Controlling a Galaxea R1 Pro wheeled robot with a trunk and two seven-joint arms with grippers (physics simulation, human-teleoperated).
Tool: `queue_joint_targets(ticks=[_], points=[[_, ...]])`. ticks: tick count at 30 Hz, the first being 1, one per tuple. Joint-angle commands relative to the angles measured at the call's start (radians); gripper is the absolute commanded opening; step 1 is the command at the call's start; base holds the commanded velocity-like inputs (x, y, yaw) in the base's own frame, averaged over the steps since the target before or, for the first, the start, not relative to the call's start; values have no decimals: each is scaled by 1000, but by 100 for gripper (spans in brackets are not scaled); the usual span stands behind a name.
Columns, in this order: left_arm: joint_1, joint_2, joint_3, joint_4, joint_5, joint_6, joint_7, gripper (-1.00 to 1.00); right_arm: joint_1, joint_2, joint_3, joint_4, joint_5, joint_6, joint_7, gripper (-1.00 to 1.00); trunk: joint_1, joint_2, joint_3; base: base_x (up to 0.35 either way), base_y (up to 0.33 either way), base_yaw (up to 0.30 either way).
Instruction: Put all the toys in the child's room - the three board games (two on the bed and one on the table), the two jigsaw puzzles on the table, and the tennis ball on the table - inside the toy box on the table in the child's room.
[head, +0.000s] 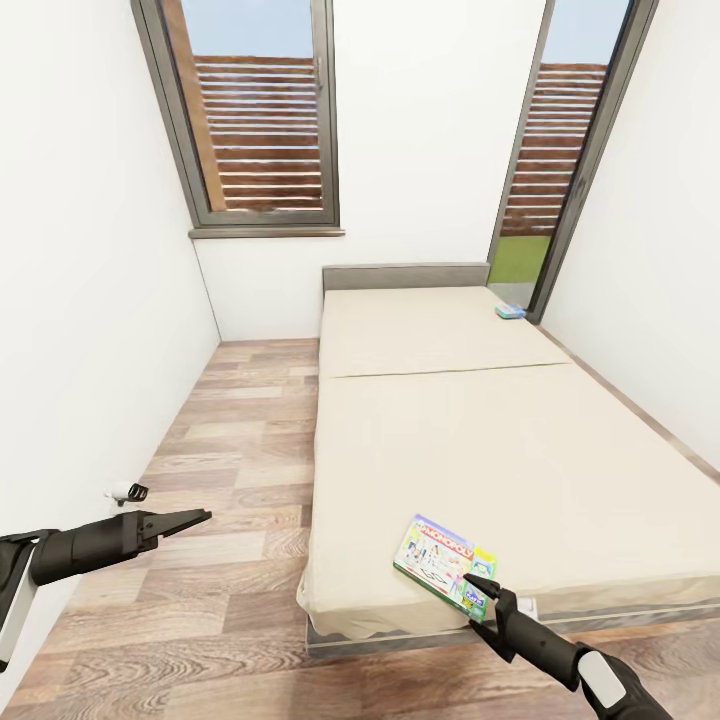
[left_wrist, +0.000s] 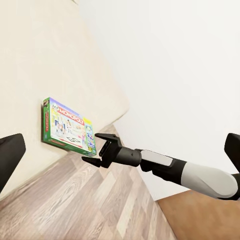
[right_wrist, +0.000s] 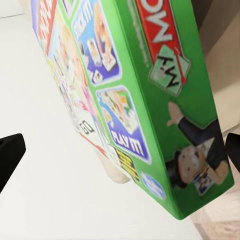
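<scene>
Two board games lie on the bed (head: 450, 430). The white and green Monopoly box (head: 445, 565) rests flat at the mattress's near corner, and a smaller blue box (head: 510, 311) sits far back at the right edge by the headboard. My right gripper (head: 478, 598) is open just at the Monopoly box's near corner. In the right wrist view the box (right_wrist: 125, 100) looms close between the spread fingers. My left gripper (head: 203, 518) is open and empty over the floor left of the bed. It looks across at the Monopoly box (left_wrist: 67, 127) and the right gripper (left_wrist: 97, 149). The table, toy box, jigsaw puzzles and tennis ball are out of view.
A strip of wooden floor (head: 240, 470) runs between the bed and the white left wall. A small white and black fitting (head: 128, 492) sticks out of that wall near my left arm. A window (head: 260, 120) and a tall glazed door (head: 560, 150) are behind the bed.
</scene>
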Motion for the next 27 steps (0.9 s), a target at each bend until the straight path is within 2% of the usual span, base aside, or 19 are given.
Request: queue_joint_targets(ticks=[1,5,6,27], points=[[0,0,0,0,-1,11,-4,100,-1,0,-5,1,2,7,3,100,0,0,-1,0,0,0],[0,0,0,0,-1,11,-4,100,-1,0,-5,0,2,9,6,100,0,0,-1,0,0,0],[0,0,0,0,-1,11,-4,100,-1,0,-5,0,2,9,7,-100,0,0,-1,0,0,0],[0,1,1,0,-1,11,-4,100,-1,-1,-5,0,2,8,16,-100,0,0,-1,0,0,0]])
